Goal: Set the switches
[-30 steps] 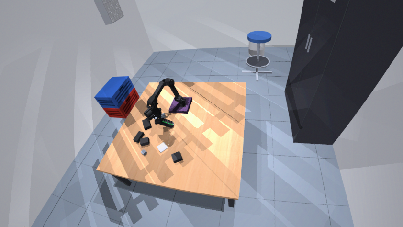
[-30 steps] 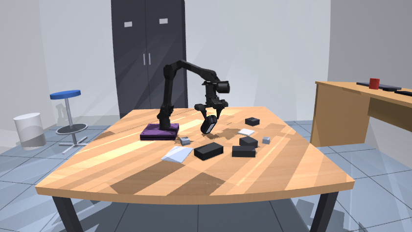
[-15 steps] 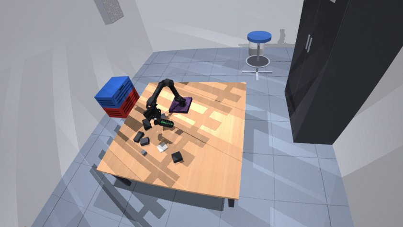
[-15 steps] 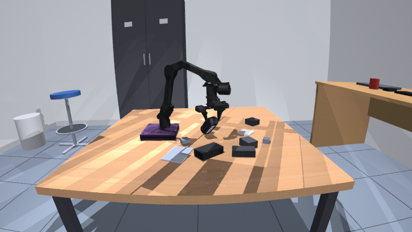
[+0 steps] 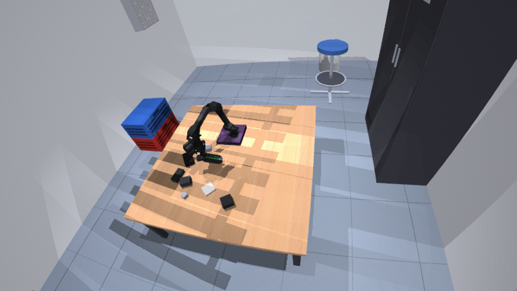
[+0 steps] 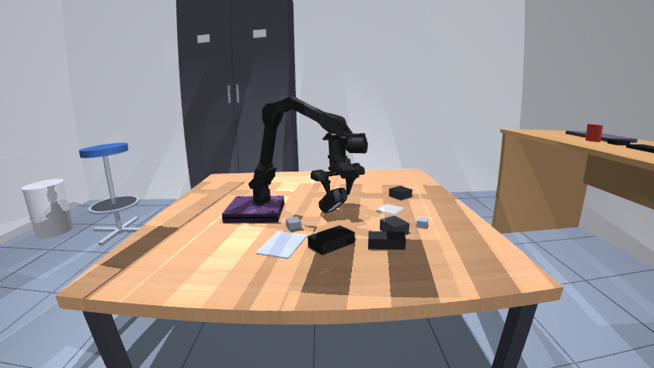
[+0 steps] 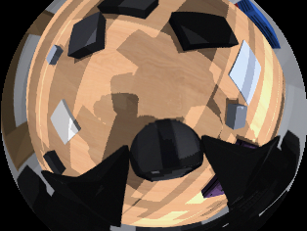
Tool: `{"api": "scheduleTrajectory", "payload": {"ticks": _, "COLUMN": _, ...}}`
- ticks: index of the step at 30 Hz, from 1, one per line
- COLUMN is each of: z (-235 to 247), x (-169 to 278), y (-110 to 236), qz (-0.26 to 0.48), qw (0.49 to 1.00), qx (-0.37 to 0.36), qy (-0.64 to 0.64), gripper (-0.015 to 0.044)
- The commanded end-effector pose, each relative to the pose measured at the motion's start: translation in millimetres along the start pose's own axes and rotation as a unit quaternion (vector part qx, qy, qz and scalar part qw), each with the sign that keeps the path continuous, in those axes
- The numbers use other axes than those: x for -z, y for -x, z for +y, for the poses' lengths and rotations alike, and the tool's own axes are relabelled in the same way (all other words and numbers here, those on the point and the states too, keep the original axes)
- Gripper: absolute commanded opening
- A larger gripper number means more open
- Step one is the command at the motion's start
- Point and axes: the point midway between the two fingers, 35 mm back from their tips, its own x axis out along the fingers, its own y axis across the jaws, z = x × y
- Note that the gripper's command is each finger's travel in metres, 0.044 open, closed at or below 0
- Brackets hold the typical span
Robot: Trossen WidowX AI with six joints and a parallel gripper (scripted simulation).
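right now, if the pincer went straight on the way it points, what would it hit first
The pincer points down, clamped on the controller unit; bare bench wood beneath looks first in line, the unit's lower end probably touching it.

At frame centre the gripper (image 6: 337,189) is holding the dark controller unit (image 6: 332,199) tilted above the wooden bench (image 6: 206,274), while black modules (image 6: 331,240) are lying lower right of it

Just past the claw (image 6: 336,185) on the worktop (image 6: 228,292) sit a long black box (image 6: 331,239), a pale flat sheet (image 6: 281,244) and a little grey cube (image 6: 293,223). Way off behind it there's a blue-topped stool (image 6: 106,175), a white bin (image 6: 46,207) and a dark cabinet (image 6: 235,86).
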Motion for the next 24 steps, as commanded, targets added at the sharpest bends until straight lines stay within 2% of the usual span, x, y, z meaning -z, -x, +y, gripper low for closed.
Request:
{"api": "scheduleTrajectory", "payload": {"ticks": 1, "z": 0.4, "x": 1.4, "y": -8.7, "qz": 0.011, "qw": 1.0, "qx": 0.007, "qy": 0.005, "gripper": 0.0338}}
{"api": "scheduleTrajectory", "payload": {"ticks": 24, "z": 0.2, "x": -9.3, "y": -22.6, "qz": 0.011, "qw": 1.0, "qx": 0.007, "qy": 0.005, "gripper": 0.0338}}
